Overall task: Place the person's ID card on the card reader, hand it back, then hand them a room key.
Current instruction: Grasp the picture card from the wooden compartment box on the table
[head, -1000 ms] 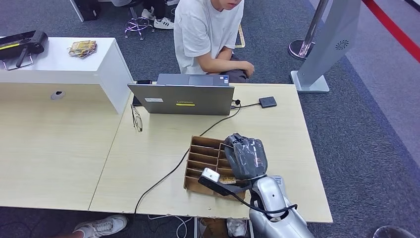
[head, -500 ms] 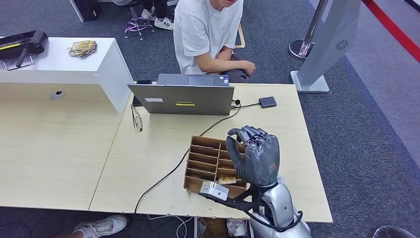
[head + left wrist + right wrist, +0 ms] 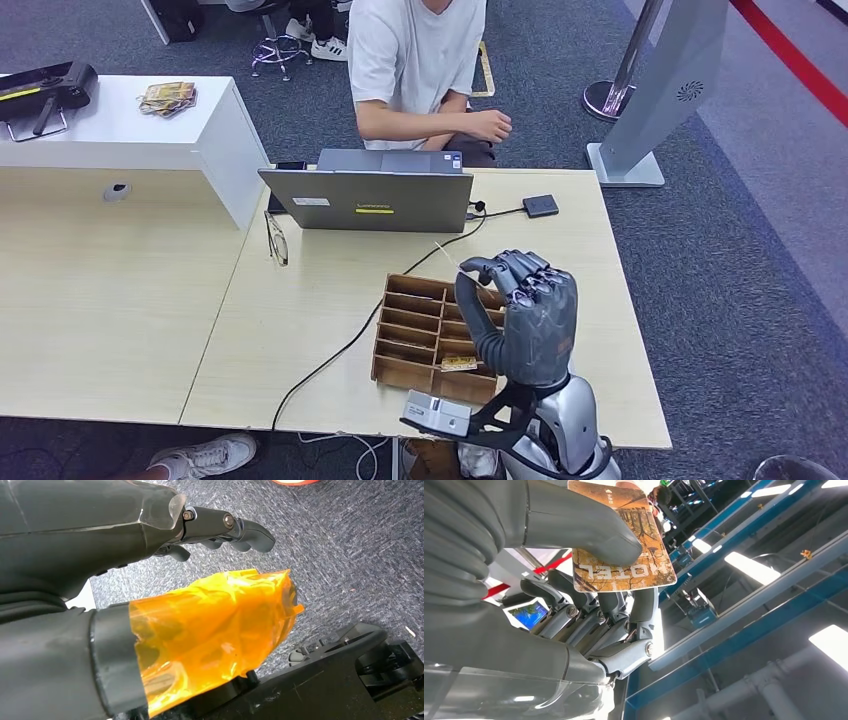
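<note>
Holding: our right hand (image 3: 530, 320) pinches a room key card (image 3: 624, 540), printed HOTEL, between thumb and fingers.
Stage: we judge the ID steps finished; handing over remains.
Pose: right hand raised above the wooden card tray (image 3: 420, 325), palm away from us, toward the person (image 3: 420, 60).
Left hand (image 3: 150, 545): hanging, fingers loosely apart, holding nothing.
</note>
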`<state>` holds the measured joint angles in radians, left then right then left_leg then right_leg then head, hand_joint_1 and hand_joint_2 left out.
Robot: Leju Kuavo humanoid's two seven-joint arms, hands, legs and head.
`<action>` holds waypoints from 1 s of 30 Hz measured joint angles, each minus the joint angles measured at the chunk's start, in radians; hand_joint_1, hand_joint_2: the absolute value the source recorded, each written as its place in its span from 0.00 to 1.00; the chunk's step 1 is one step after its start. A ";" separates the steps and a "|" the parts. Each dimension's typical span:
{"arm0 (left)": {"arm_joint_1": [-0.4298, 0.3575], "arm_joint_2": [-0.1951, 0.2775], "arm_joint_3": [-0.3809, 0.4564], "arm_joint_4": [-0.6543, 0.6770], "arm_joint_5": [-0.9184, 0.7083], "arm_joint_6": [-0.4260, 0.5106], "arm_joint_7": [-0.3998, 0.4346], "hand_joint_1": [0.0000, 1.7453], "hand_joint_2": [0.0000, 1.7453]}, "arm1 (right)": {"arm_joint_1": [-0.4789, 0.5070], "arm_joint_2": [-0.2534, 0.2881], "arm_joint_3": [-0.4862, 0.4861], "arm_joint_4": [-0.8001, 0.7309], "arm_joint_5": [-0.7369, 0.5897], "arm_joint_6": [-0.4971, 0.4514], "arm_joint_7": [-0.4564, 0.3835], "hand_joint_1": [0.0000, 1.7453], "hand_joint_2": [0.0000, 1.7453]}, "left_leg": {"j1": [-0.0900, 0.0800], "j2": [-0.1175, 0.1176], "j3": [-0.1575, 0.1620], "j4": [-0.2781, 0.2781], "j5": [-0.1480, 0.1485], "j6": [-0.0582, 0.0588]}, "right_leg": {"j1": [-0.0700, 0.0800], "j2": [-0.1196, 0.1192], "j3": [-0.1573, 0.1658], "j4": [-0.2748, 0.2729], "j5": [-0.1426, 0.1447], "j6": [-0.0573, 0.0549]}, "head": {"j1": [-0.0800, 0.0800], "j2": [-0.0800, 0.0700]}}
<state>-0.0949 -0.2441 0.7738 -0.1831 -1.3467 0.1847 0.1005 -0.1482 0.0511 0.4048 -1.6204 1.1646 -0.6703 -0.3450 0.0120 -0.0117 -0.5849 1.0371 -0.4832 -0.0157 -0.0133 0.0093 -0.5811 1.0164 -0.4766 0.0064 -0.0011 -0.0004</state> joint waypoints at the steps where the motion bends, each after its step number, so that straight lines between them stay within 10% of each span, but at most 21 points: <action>1: 0.000 0.000 0.000 0.000 0.000 0.000 0.000 0.00 0.00 | 0.000 0.003 -0.001 -0.001 0.000 0.000 0.000 1.00 1.00 | 0.000 0.000 0.000 0.000 0.000 0.000 | 0.000 0.000 0.000 0.000 0.000 0.000 | 0.000 0.000; 30: -0.014 -0.003 -0.008 0.000 -0.044 -0.039 0.051 0.00 0.00 | -0.182 0.064 0.055 0.170 0.009 0.008 0.159 1.00 1.00 | 0.000 0.000 0.000 0.000 0.000 0.000 | 0.000 0.000 0.000 0.000 0.000 0.000 | 0.000 0.000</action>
<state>-0.1091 -0.2467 0.7663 -0.1831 -1.3906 0.1456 0.1512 -0.3302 0.1150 0.4597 -1.4506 1.1735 -0.6628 -0.1858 0.0120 -0.0118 -0.5849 1.0371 -0.4830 -0.0159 -0.0132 0.0094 -0.5811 1.0167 -0.4764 0.0063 -0.0014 -0.0004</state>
